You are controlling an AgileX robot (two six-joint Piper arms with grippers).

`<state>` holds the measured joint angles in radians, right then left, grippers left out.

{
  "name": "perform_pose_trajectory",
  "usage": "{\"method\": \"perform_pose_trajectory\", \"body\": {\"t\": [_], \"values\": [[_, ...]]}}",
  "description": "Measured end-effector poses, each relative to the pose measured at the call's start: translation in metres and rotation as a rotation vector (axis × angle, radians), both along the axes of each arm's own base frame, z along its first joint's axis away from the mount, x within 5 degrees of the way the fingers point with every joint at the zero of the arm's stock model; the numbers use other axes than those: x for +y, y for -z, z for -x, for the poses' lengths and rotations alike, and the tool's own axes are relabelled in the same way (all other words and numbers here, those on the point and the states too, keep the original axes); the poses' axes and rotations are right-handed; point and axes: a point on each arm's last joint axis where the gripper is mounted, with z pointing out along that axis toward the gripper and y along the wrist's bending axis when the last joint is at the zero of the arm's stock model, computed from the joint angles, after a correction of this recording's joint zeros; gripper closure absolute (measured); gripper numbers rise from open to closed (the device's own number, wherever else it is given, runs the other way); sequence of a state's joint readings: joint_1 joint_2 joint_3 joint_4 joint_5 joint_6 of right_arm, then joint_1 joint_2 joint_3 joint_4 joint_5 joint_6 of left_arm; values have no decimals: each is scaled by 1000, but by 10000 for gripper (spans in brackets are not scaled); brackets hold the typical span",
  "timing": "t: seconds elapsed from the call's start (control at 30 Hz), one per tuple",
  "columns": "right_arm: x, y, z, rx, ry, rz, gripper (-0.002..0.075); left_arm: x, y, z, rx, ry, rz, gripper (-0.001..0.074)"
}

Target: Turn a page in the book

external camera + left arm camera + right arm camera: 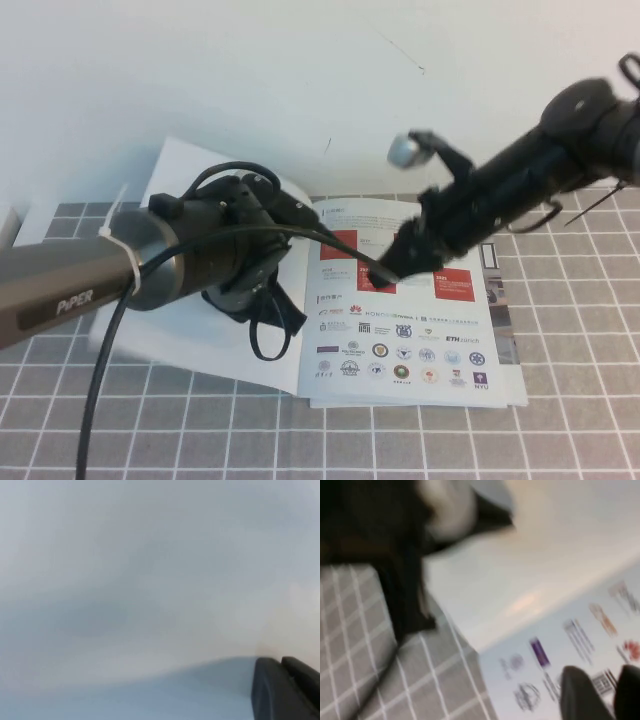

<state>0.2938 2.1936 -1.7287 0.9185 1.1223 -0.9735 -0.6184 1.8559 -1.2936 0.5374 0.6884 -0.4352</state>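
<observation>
The book (400, 330) lies open on the checked cloth, its inner page showing red squares and logo rows. The page (190, 175), plain white inside, is swung over to the left and stands tilted behind my left gripper (290, 212). In the left wrist view the white sheet (150, 580) fills the picture and the left gripper (280, 667) has its fingers pressed together on the sheet. My right gripper (385, 275) reaches in from the right with its tips above the inner page near a red square. In the right wrist view the right gripper (607, 680) is open over the logos (540, 650).
A grey checked cloth (560, 420) covers the table and also shows in the right wrist view (370, 670). A white wall (300, 70) rises right behind the book. The left arm's black cable (100, 400) hangs over the cloth at the front left.
</observation>
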Motion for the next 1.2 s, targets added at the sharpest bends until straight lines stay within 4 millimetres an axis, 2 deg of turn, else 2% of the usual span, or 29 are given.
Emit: {"method": "perform_pose_trajectory", "body": {"t": [0.1,0.2,0.27,0.57,0.67,0.77,0.9,1.07,1.2], "values": [[-1,31,-4,77,17,61,669,5,13,-5,42,-36,8,738],[-1,55,-5,144,36,88,708,5,21,-7,66,-43,4,738],[-2,64,-6,163,44,101,717,3,26,-7,78,-38,12,738],[-5,72,-6,184,73,177,725,-7,31,-6,111,-70,152,738],[-6,64,-8,180,94,187,725,-6,23,-5,102,-78,169,738],[-8,33,-9,100,94,191,726,2,-11,2,49,-87,209,738],[-23,-48,1,-153,73,281,726,18,-80,22,-98,-71,296,738],[-63,-137,35,-391,155,531,726,55,-177,75,-356,-37,425,738],[-100,-202,72,-516,322,593,726,87,-226,120,-529,-16,488,738]]}}
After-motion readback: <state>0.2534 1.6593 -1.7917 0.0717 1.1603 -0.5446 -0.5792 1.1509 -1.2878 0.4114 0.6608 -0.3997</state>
